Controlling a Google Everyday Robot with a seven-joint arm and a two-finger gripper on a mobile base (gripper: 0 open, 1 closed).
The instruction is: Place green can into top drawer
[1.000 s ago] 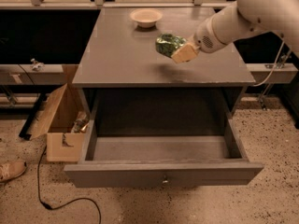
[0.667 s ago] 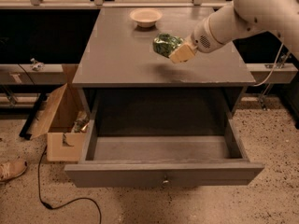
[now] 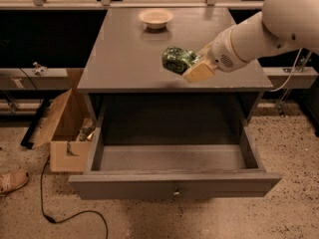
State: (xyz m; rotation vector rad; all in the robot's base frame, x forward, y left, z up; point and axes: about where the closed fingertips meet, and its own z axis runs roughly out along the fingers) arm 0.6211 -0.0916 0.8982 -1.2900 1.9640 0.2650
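The green can [image 3: 177,59], mottled green and white, is held on its side in my gripper [image 3: 192,66], above the front part of the grey cabinet top [image 3: 119,59]. The gripper's tan fingers [image 3: 199,71] are shut on the can; the white arm reaches in from the upper right. The top drawer [image 3: 174,185] is pulled wide open below, grey, with a small round knob on its flat front. Its inside shows bare.
A pale round bowl [image 3: 156,18] sits at the back of the cabinet top. An open cardboard box [image 3: 62,128] stands on the floor to the left, with a black cable [image 3: 75,215] and a shoe [image 3: 12,179] nearby.
My gripper has carried the can a little toward the cabinet's front edge. The drawer and the bowl have not moved.
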